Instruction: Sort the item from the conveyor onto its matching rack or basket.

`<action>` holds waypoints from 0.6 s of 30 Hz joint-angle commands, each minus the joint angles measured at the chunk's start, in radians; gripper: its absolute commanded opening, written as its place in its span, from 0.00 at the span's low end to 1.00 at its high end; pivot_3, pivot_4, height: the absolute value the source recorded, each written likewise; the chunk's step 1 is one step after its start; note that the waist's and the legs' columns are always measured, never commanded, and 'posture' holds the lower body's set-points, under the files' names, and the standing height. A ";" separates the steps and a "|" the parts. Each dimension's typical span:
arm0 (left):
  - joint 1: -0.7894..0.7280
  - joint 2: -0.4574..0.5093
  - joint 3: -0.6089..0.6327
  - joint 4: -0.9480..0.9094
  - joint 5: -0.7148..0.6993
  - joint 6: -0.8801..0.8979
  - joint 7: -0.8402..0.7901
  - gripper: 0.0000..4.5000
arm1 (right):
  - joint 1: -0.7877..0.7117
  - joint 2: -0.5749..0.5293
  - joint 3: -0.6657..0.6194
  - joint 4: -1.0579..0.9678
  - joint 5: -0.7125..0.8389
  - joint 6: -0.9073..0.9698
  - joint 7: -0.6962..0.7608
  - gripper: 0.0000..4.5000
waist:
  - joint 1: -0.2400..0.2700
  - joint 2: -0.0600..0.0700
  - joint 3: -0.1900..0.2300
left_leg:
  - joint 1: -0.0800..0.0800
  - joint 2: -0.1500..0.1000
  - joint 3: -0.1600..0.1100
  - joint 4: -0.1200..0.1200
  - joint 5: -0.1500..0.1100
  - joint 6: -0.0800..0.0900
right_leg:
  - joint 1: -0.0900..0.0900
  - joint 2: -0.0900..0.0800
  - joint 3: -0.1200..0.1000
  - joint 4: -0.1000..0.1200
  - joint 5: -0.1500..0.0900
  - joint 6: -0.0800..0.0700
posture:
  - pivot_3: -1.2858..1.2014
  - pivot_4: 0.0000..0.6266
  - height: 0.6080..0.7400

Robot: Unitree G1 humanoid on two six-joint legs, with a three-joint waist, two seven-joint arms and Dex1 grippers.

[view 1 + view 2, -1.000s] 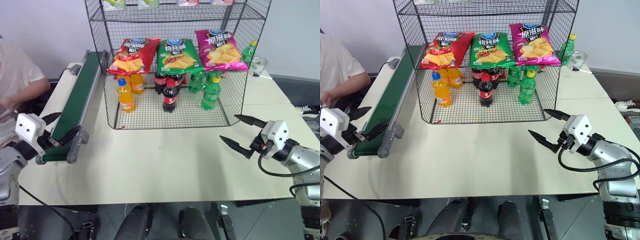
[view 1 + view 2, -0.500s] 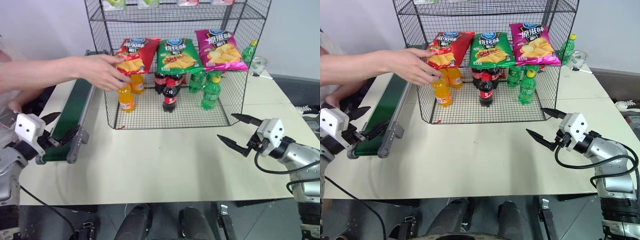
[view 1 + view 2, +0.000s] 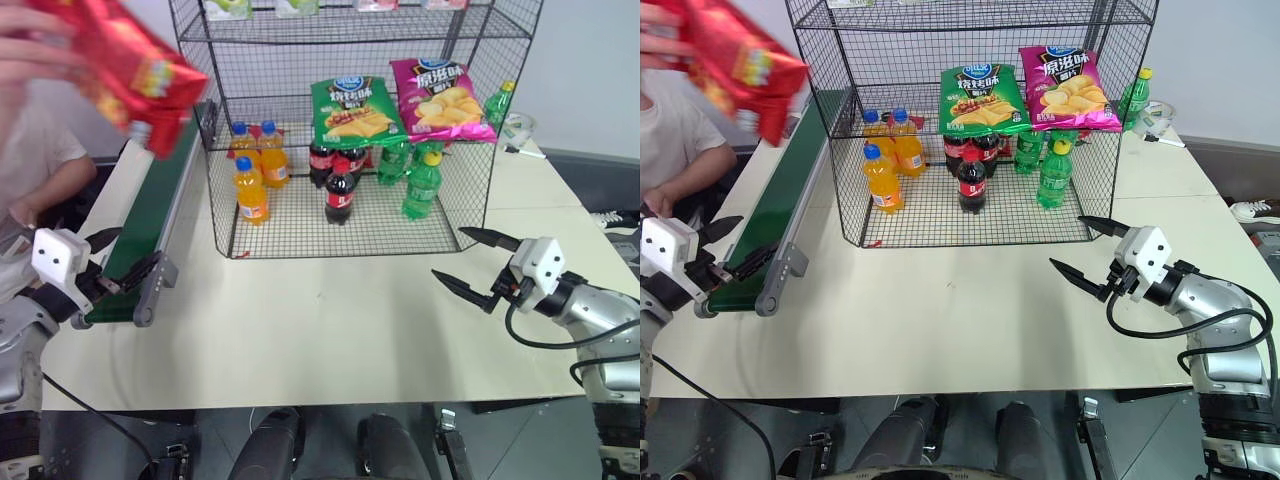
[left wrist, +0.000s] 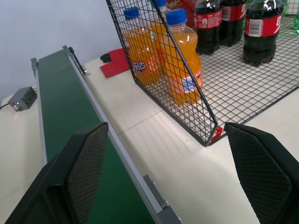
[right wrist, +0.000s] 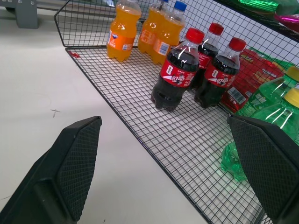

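A person's hand [image 3: 30, 50] holds the red chip bag [image 3: 125, 65] in the air at the upper left, above the far part of the dark green conveyor [image 3: 150, 215]. No bag lies on the belt. The black wire rack [image 3: 350, 252] stands at the back centre. My left gripper [image 3: 138, 247] hangs open beside the conveyor's near end roller, with nothing between its fingers [image 4: 86, 163]. My right gripper [image 3: 447, 252] is open and empty over the table, in front of the rack's right corner.
A green chip bag [image 3: 355, 110] and a magenta one [image 3: 440, 100] lie on the rack's middle shelf. Orange bottles [image 3: 250, 190], cola bottles [image 3: 338, 190] and green bottles [image 3: 422, 185] stand on its bottom grid. A seated person [image 3: 40, 150] is at the far left.
The person's hand reached into the rack, took the red chip bag off the shelf and carried it up and left over the conveyor. Both grippers stayed in place.
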 commanded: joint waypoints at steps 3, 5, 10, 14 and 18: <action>0.013 0.010 0.020 -0.031 0.003 -0.014 0.008 0.92 | -0.024 0.002 0.002 -0.008 0.004 -0.021 -0.004 1.00 | -0.001 0.000 0.000 | 0.000 0.000 0.000 0.000 0.000 0.000 | 0.000 0.000 0.000 0.000 0.000 0.000 | 0.52 0.24 1.00; 0.015 0.010 0.021 -0.033 0.002 -0.016 0.010 0.92 | -0.029 0.004 0.007 -0.007 0.005 -0.020 -0.007 1.00 | -0.001 0.000 0.000 | 0.000 0.000 0.000 0.000 0.000 0.000 | 0.000 0.000 0.000 0.000 0.000 0.000 | 0.52 0.24 1.00; 0.022 0.009 0.024 -0.042 -0.001 -0.014 0.013 0.92 | -0.033 0.004 0.015 -0.001 0.005 -0.025 -0.007 1.00 | 0.000 0.000 0.000 | 0.000 0.000 0.000 0.000 0.000 0.000 | 0.000 0.000 0.000 0.000 0.000 0.000 | 0.52 0.24 1.00; 0.029 0.007 0.027 -0.048 -0.004 -0.014 0.017 0.92 | -0.036 0.003 0.017 0.002 0.003 -0.025 -0.007 1.00 | 0.000 0.000 0.000 | -0.001 0.000 0.000 0.000 0.000 0.000 | 0.000 0.000 0.000 0.000 0.000 0.000 | 0.52 0.24 1.00; 0.037 0.008 0.025 -0.054 -0.010 -0.004 0.015 0.92 | -0.038 0.003 0.020 0.004 0.002 -0.025 -0.007 1.00 | 0.000 0.000 0.000 | -0.001 0.000 0.000 0.000 0.000 0.000 | 0.000 0.000 0.000 0.000 0.000 0.000 | 0.52 0.24 1.00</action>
